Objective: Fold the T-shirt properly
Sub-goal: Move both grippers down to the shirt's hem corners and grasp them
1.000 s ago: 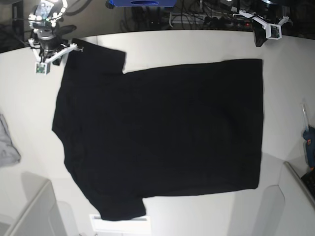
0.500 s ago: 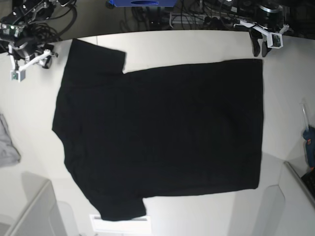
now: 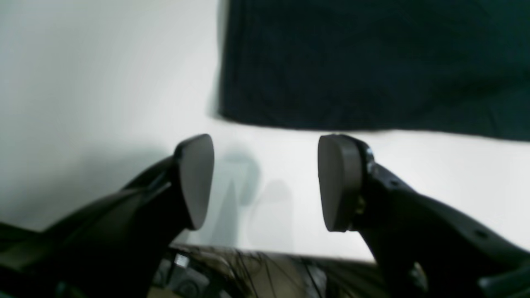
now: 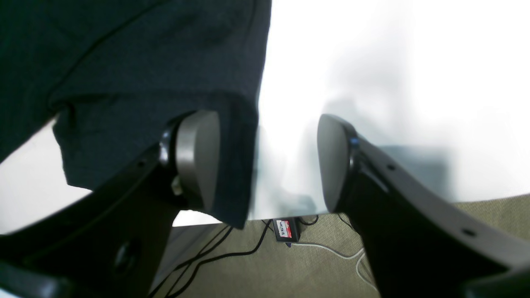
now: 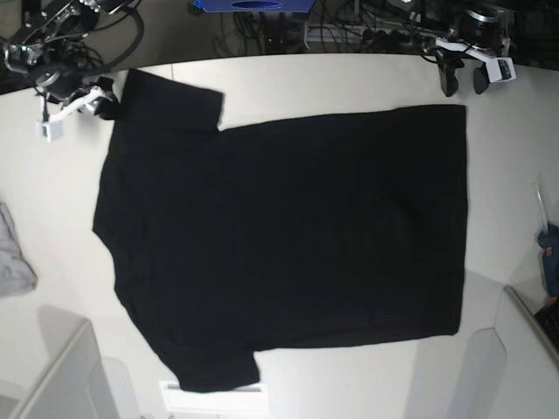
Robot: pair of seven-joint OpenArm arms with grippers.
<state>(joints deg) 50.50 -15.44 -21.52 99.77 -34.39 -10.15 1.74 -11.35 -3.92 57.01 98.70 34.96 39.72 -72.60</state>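
White table (image 5: 349,83), bare along its far strip and near edge. Small grey cloth (image 5: 13,257) at the base view's left edge, lying on the table. Blue object (image 5: 253,5) beyond the far edge, amid dark tangled cables (image 5: 367,30). Blue tool-like item (image 5: 549,257) at the right edge, partly cut off. Under the table edge in the right wrist view: olive carpet (image 4: 290,269), black and white cords, small red-and-white labelled tag (image 4: 283,229).

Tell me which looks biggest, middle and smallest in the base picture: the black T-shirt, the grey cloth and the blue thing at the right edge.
1. T-shirt, by far the largest.
2. Grey cloth and blue thing: both small and cut off by the picture's edges, but the cloth looks bigger, the blue thing smallest.
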